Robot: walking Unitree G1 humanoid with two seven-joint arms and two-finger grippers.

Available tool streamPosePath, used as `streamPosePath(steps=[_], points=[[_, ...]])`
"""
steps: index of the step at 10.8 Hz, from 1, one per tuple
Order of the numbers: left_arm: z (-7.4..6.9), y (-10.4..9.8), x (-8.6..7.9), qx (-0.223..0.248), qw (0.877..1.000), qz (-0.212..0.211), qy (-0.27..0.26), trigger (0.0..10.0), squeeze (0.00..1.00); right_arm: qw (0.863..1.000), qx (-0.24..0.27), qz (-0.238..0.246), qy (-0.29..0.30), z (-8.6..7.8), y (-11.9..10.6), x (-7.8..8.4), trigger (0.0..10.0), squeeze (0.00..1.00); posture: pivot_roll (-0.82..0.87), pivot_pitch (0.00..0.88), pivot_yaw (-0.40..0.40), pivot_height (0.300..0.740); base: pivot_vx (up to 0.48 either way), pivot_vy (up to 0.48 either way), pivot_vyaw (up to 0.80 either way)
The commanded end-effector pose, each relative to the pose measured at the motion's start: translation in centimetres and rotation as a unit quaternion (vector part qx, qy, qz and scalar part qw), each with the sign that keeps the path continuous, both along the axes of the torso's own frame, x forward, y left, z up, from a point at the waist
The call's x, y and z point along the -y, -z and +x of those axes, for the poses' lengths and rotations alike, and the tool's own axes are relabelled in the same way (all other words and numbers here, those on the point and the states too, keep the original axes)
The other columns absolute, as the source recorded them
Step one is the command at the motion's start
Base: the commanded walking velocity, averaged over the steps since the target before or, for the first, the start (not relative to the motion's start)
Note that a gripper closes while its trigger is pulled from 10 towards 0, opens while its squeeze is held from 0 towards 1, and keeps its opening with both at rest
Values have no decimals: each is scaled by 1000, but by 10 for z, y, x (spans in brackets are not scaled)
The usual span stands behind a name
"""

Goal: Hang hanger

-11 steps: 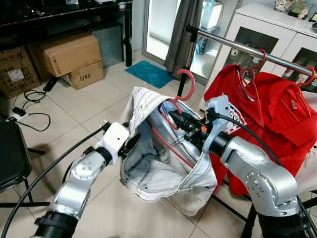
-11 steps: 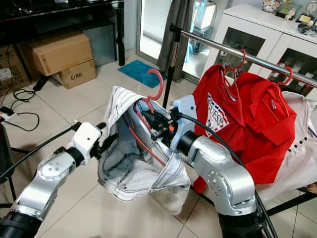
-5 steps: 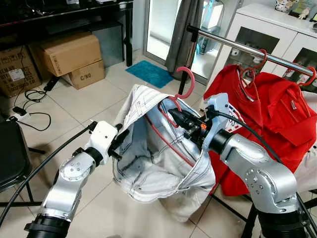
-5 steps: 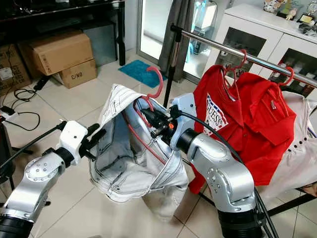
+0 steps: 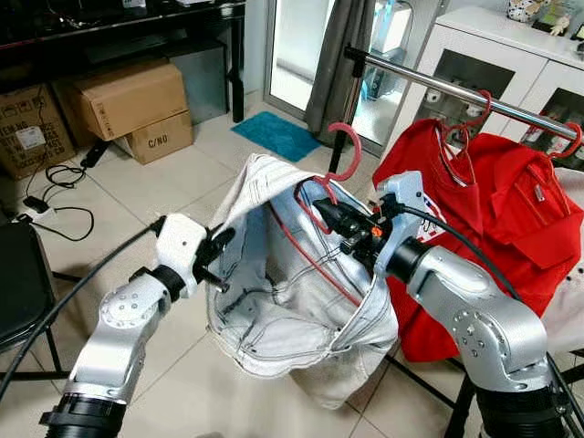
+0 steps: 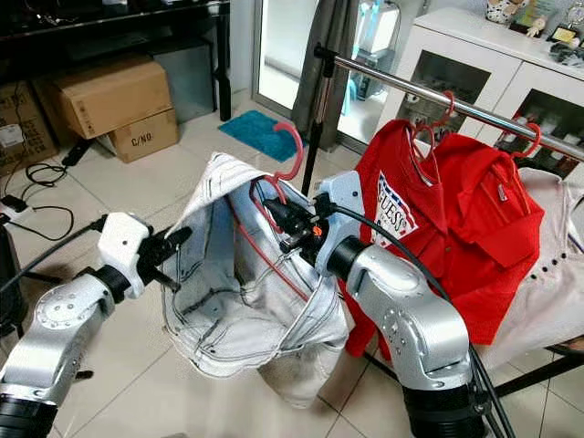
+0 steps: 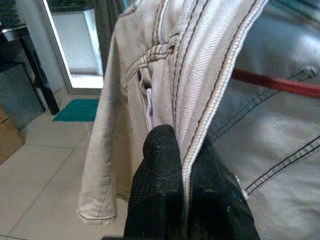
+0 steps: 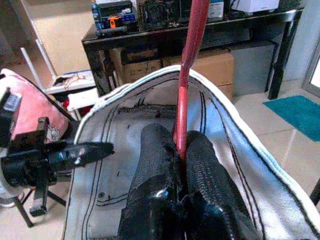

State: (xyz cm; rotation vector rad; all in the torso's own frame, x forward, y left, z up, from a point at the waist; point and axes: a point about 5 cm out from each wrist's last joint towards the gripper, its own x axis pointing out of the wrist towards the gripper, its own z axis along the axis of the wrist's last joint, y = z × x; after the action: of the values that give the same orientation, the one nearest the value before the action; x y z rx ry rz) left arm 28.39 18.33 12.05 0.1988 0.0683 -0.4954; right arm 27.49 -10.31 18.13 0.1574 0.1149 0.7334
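Note:
A red hanger (image 5: 345, 151) carries a pale denim garment (image 5: 292, 301) in front of me, its hook up and free, below and left of the steel rail (image 5: 456, 91). My right gripper (image 5: 327, 216) is shut on the hanger's neck; the right wrist view has the red wire (image 8: 183, 100) pinched between the black fingers (image 8: 155, 150). My left gripper (image 5: 217, 258) is shut on the garment's left hem, and the left wrist view shows the stitched edge (image 7: 200, 120) clamped in it. Two red shirts (image 5: 493, 210) hang on red hangers on the rail.
The rack's dark post (image 5: 339, 151) stands just behind the hook. A white cabinet (image 5: 497, 41) is behind the rail. Cardboard boxes (image 5: 128, 100), a teal mat (image 5: 274, 135), floor cables (image 5: 55, 214) and a black chair (image 5: 18, 292) lie to the left.
My left gripper has drawn the hem out to the left, spreading the garment wider. The right gripper and hanger have stayed nearly in place.

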Motion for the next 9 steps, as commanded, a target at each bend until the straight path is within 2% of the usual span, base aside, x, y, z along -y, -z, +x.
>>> streamPosePath(steps=[1, 3, 4, 6, 7, 9], points=[[0, -8, 0, 12, 1000, -10, 3, 0, 0, 1000, 28, -1, 14, 4, -10, 6, 0, 0, -76, 0, -90, 740, 0, 0, 0], [1, -12, -6, 13, 1000, -12, -5, 0, 0, 1000, 26, -8, 13, 5, -8, 5, 0, 0, -72, 0, -88, 740, 0, 0, 0], [1, -18, -12, 19, 1000, 1, -2, 0, 0, 999, 26, -24, 14, 5, -5, 6, 0, 0, -72, 0, -88, 740, 0, 0, 0], [3, -43, -28, 51, 999, 15, 3, 0, 0, 996, 20, -89, 3, 3, 10, 16, 0, 0, -69, 0, -102, 740, 0, 0, 0], [7, -66, -38, 77, 997, 0, 3, 0, 0, 993, 25, -116, -28, -1, 16, 19, 0, 0, -64, 0, -105, 740, 0, 0, 0], [22, -97, -68, 104, 991, -59, -57, 0, 0, 983, 25, -122, -133, -22, 23, 23, 0, 0, -61, 0, -102, 740, 0, 0, 0]])
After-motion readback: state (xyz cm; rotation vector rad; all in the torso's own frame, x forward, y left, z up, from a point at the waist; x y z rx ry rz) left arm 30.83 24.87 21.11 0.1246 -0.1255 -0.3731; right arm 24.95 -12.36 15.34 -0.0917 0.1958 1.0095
